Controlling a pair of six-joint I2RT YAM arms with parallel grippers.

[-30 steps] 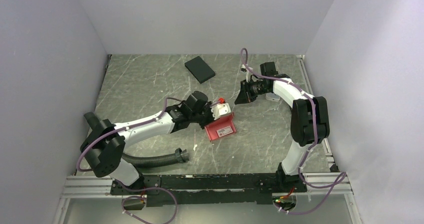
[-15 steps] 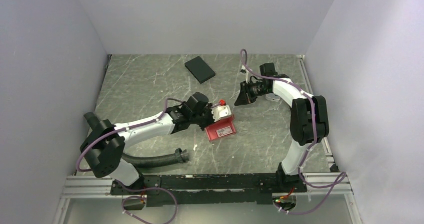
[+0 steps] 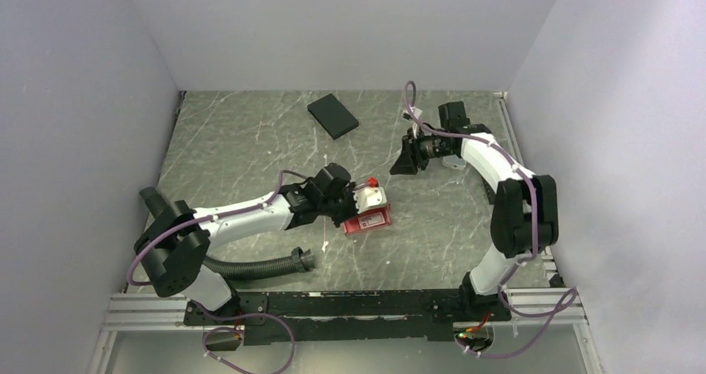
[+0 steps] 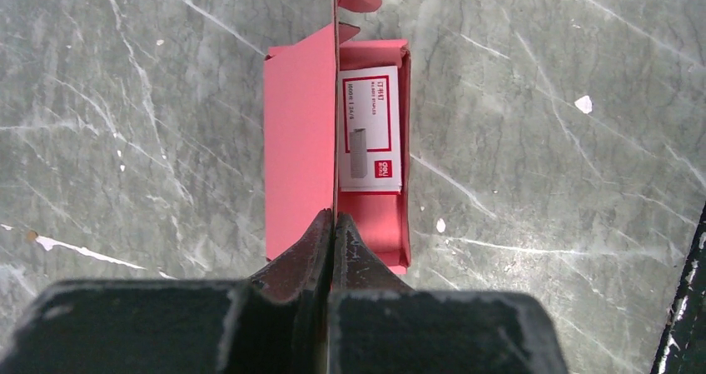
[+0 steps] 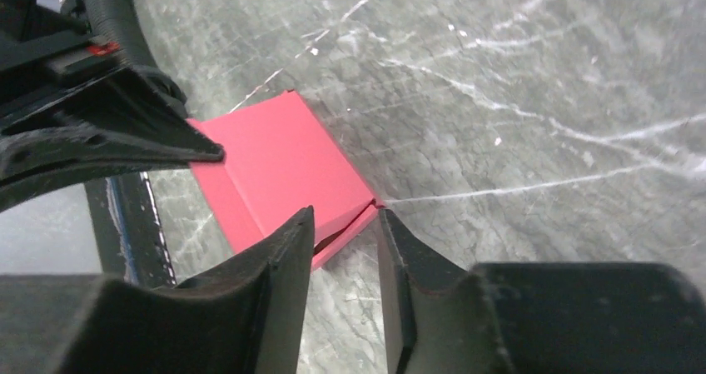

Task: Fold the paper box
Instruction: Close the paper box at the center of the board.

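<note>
Paper box [image 4: 379,220], long axis away from left hand [image 4: 334,218], open side up.

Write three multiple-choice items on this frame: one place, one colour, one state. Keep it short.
1. Where does the black flat box lie?
A) far part of the table
B) between the arm bases
C) against the left wall

2. What colour is the paper box?
A) blue
B) pinkish-red
C) green

3. The left tool is:
A) open
B) shut on nothing
C) shut on the paper box's upright flap

Answers:
1 A, the top view shows it there.
2 B, both wrist views show that colour.
3 C, the left wrist view shows the fingers pinched on the flap.
</note>
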